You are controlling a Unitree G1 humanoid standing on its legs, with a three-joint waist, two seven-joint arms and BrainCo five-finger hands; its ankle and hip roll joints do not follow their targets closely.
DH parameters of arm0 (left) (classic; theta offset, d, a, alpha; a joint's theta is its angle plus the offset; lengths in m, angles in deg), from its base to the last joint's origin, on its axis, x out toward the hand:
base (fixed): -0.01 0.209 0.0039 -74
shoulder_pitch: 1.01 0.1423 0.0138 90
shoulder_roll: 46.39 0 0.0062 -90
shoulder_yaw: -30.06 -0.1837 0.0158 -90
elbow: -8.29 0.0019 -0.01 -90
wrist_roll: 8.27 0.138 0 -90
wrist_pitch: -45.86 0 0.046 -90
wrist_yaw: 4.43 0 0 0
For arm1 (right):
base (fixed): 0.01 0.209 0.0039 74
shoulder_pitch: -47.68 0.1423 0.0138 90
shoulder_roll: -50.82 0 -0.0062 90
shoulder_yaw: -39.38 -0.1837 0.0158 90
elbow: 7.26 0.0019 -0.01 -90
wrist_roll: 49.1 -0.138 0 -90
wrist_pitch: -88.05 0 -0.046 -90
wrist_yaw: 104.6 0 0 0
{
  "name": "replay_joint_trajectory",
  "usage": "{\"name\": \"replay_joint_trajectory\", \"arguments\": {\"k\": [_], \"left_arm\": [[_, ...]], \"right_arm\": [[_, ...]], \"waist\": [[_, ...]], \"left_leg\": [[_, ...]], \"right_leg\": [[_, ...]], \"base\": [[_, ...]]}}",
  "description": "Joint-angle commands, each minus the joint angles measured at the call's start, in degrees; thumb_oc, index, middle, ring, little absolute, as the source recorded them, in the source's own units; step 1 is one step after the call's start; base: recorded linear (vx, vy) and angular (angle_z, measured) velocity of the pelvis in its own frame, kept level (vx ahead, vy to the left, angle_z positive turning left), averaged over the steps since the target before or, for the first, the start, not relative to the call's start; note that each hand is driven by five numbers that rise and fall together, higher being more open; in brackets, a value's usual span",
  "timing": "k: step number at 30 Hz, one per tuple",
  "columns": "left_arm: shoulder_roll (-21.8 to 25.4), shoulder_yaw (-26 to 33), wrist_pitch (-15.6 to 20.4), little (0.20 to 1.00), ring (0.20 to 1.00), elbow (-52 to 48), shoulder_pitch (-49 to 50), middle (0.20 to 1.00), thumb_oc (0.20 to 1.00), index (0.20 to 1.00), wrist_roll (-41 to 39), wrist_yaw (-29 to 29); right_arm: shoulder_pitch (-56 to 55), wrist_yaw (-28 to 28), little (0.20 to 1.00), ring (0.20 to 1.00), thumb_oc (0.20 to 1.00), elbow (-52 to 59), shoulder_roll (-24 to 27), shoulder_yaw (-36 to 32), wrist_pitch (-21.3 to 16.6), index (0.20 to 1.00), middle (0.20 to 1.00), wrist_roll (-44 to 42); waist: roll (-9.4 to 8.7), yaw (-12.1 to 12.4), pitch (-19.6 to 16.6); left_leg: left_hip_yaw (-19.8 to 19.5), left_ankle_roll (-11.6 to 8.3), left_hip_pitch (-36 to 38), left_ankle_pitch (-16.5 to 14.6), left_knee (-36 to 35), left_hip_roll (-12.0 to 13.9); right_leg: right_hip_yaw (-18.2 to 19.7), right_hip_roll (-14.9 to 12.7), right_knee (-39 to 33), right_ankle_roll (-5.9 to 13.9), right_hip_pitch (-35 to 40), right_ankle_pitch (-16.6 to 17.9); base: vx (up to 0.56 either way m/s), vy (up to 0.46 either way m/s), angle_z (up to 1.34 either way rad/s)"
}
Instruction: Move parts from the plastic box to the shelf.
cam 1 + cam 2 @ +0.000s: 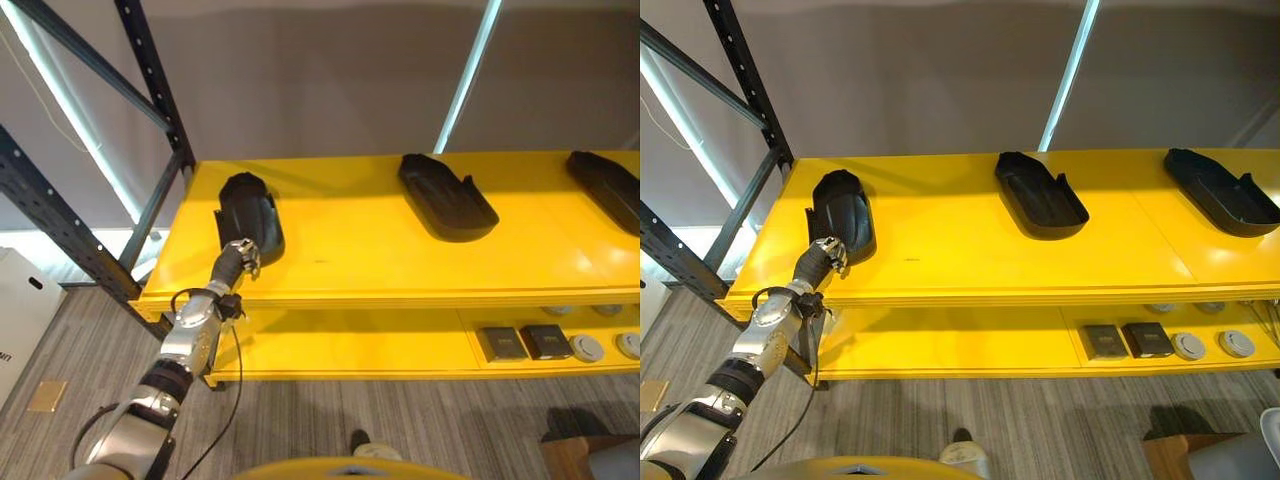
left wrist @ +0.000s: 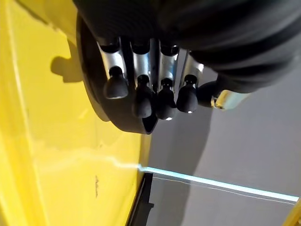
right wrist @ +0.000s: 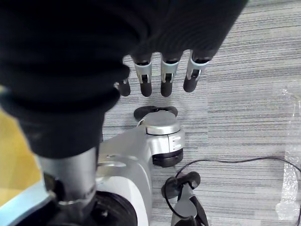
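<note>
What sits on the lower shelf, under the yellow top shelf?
At the right of the lower shelf: two dark square parts and pale round parts, more of them half hidden behind the top shelf edge. Anything further back is covered.

Three black moulded parts were counted on the yellow upper shelf point(image 1: 960, 250): one at the left end point(image 1: 843, 215), one near the middle point(image 1: 1040, 194) and one at the right end point(image 1: 1220, 191). On the lower shelf point(image 1: 970, 345), two dark square parts point(image 1: 1105, 341) point(image 1: 1148, 339) and at least four round grey parts point(image 1: 1189, 346) point(image 1: 1236, 343) were counted.
</note>
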Motion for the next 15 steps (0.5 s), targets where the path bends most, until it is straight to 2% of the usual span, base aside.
{"name": "replay_joint_trajectory", "arguments": {"k": [1,15], "left_arm": [[-1.1,0.7,1.12,0.2,0.2,5.8,-4.3,0.2,0.2,0.2,1.59,1.36],[-2.25,-1.75,-0.72,0.2,0.2,4.53,-8.77,0.2,0.2,0.2,1.84,2.05]], "right_arm": [[1.55,0.48,1.0,1.0,1.0,-3.72,1.21,2.24,-1.34,1.0,1.0,1.26],[2.72,0.68,1.0,1.0,1.0,-5.78,1.46,3.26,-2.32,1.0,1.0,2.1]], "waist": [[-1.75,0.12,-0.38],[-1.77,-0.18,-1.05]], "left_leg": [[-1.53,1.21,-4.05,-5.81,10.53,1.35],[-1.48,1.21,-3.17,-5.67,9.78,1.02]], "right_leg": [[0.07,0.15,2.39,1.9,-1.48,-1.63],[0.21,0.39,2.32,2.01,-0.88,-1.76]], "base": [[0.0,0.0,0.0],[0.0,0.0,0.0]]}}
